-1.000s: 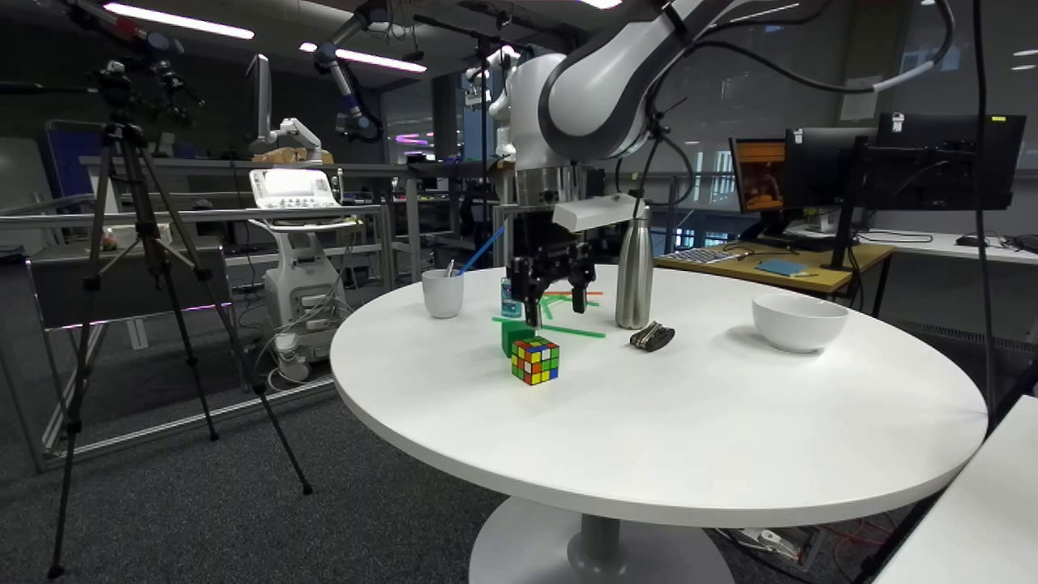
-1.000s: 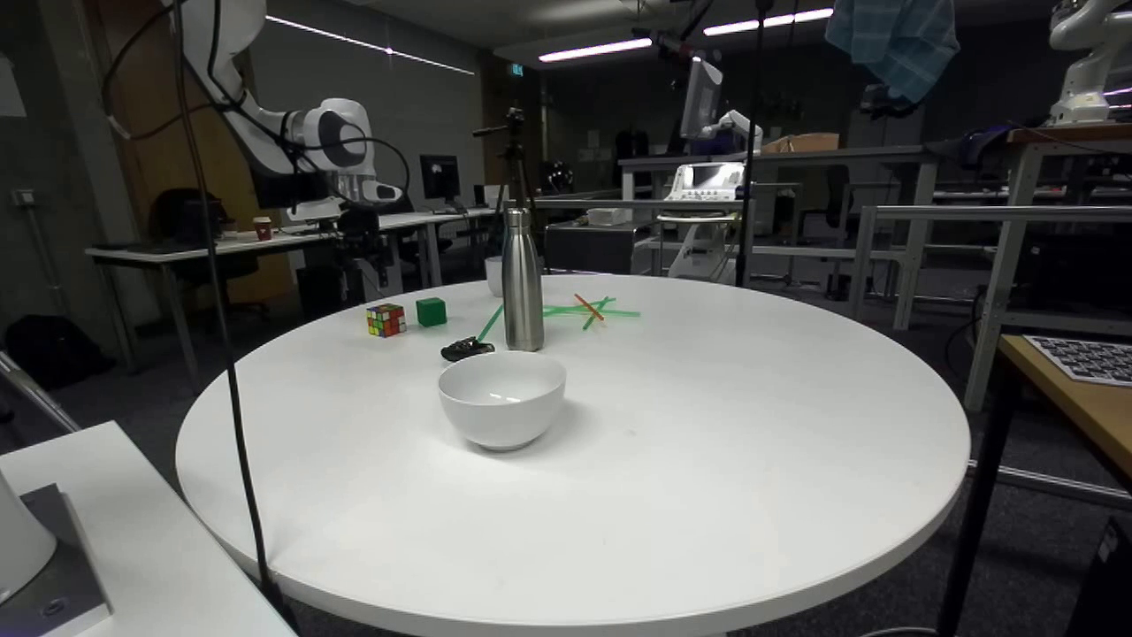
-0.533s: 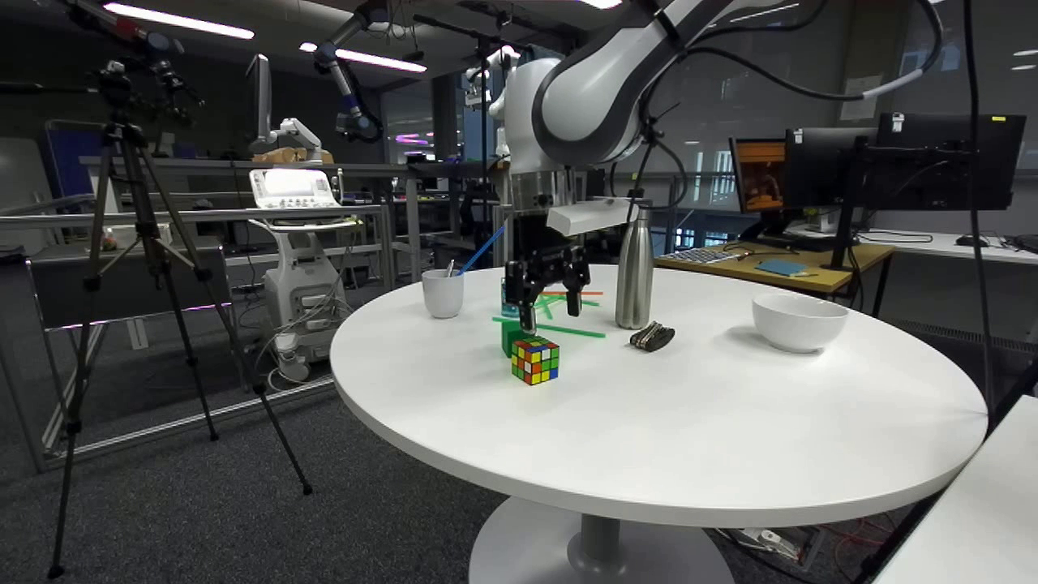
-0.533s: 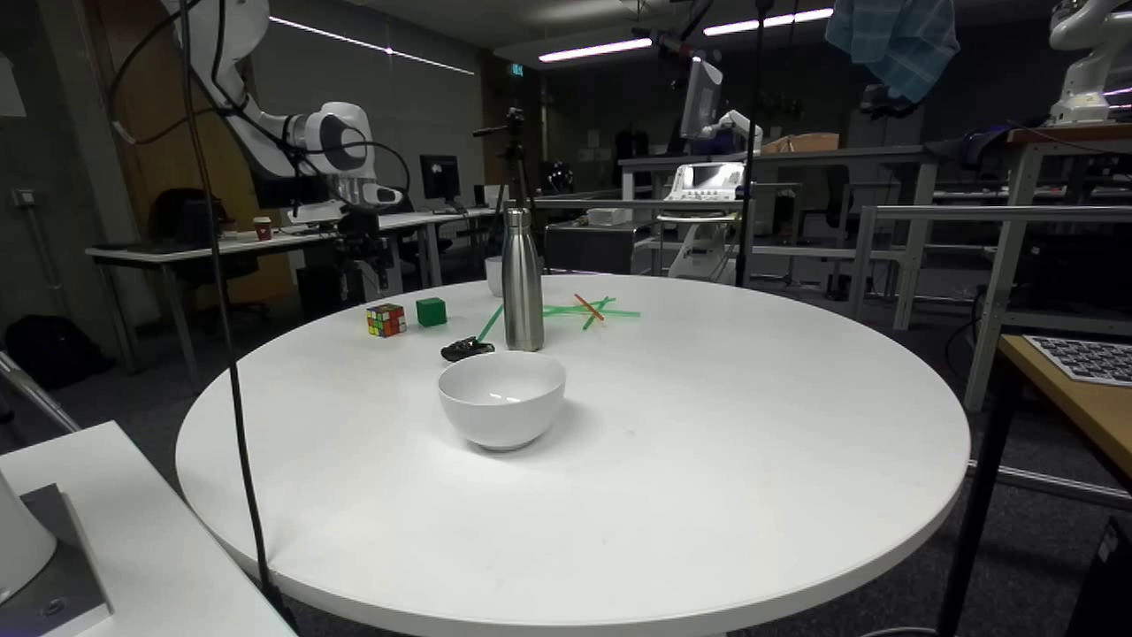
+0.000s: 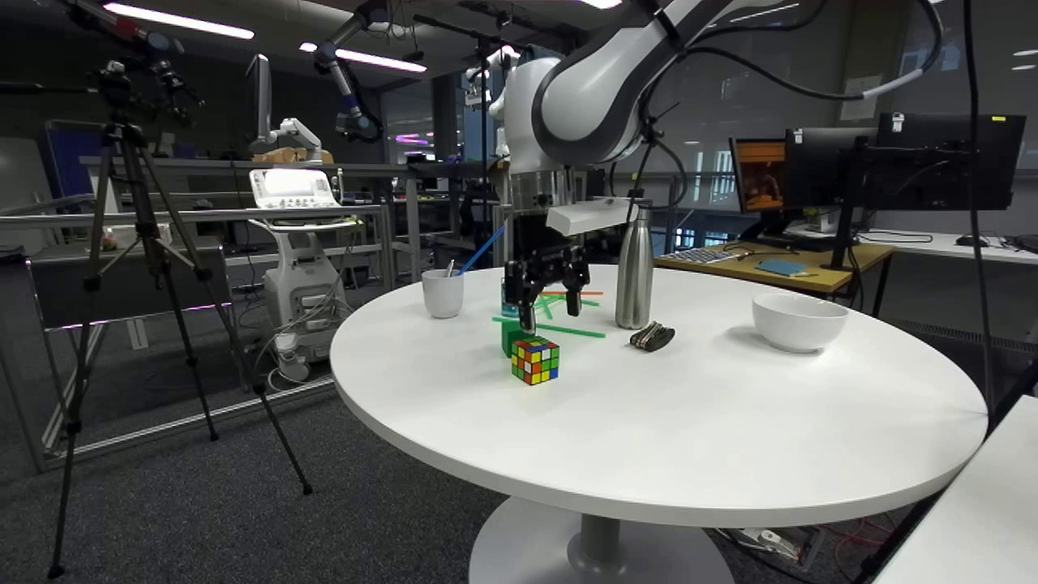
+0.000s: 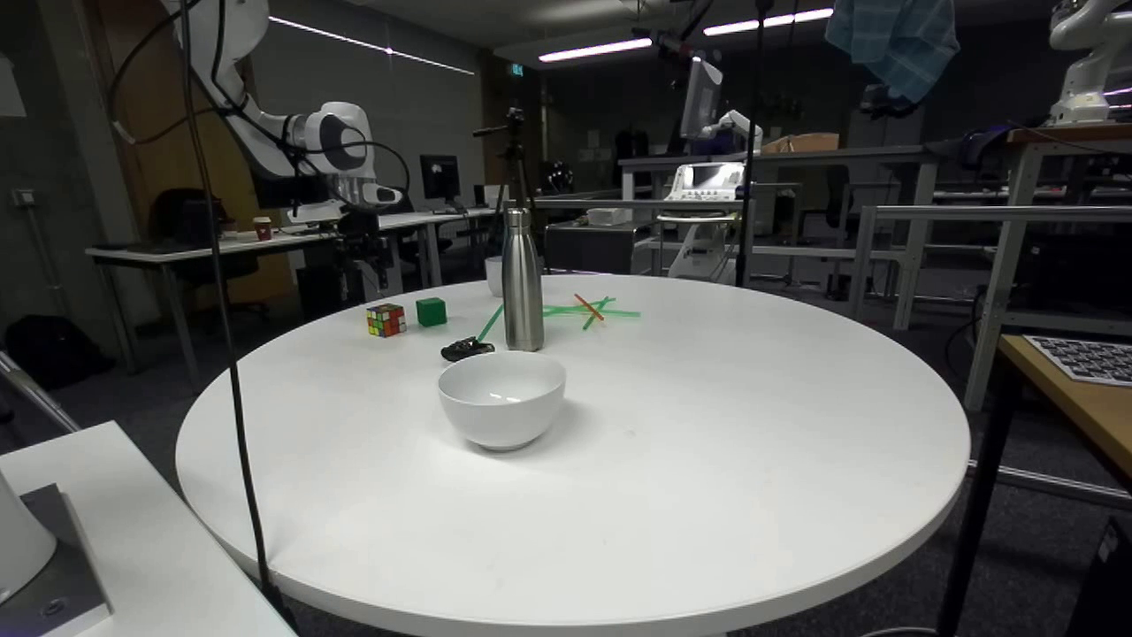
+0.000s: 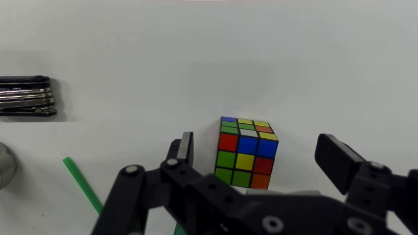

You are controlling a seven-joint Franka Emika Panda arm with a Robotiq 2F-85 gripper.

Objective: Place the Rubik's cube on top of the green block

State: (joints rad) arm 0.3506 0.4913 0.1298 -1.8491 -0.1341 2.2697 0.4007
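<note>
The Rubik's cube (image 5: 535, 361) sits on the white round table; it also shows in an exterior view (image 6: 386, 320) and in the wrist view (image 7: 245, 158). The plain green block (image 5: 509, 337) stands close to it, partly hidden behind the cube; an exterior view (image 6: 431, 312) shows a small gap between them. In the wrist view only a green sliver shows at the bottom edge, and I cannot tell whether it is the block. My gripper (image 5: 551, 319) is open and empty above the table; it also shows in an exterior view (image 6: 367, 272). In the wrist view the cube appears between its fingers (image 7: 256, 143), untouched.
A steel bottle (image 5: 634, 276) stands near the gripper, with a folded multi-tool (image 5: 653, 336) beside it. Green sticks (image 5: 572, 330) and an orange stick lie behind. A white cup (image 5: 443, 294) holds a blue stick. A white bowl (image 6: 501, 402) stands farther off.
Between one second and half a second ago, my gripper came down slightly and shifted a little left in an exterior view. It has stayed still since. The cube and block have not moved.
</note>
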